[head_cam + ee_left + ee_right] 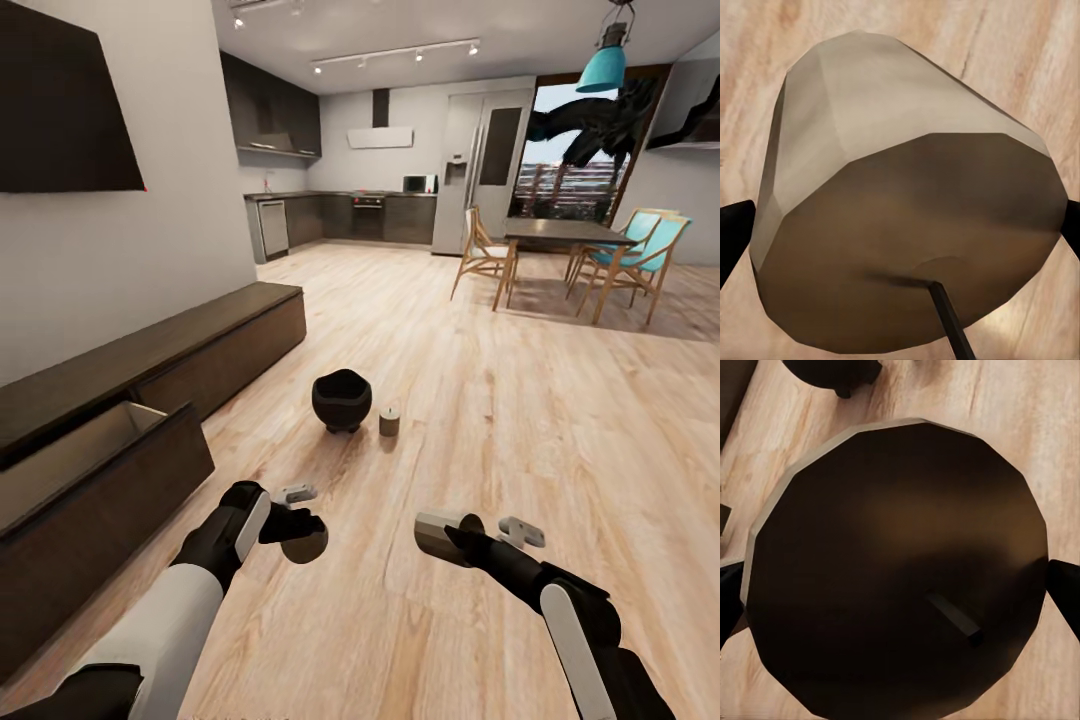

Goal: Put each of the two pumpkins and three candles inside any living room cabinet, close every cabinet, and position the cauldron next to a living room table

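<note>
My left gripper [298,537] is shut on a beige candle [870,112], whose dark wick end faces the left wrist camera. A second candle [437,530] lies sideways in my right gripper [450,532], shut on it; its dark round end [870,510] shows close in the right wrist view. The third candle [389,421] stands upright on the floor beside the black cauldron [341,399], ahead of both grippers. The dark brown cabinet [150,350] runs along the left wall, with one front [100,510] open onto a pale interior. The pumpkins are out of view.
Pale wood floor [480,420] stretches ahead and to the right. Far back right are a dark dining table [565,234] with wooden and teal chairs [640,255]. A kitchen with a fridge [480,165] lines the back wall. A dark screen [60,100] hangs above the cabinet.
</note>
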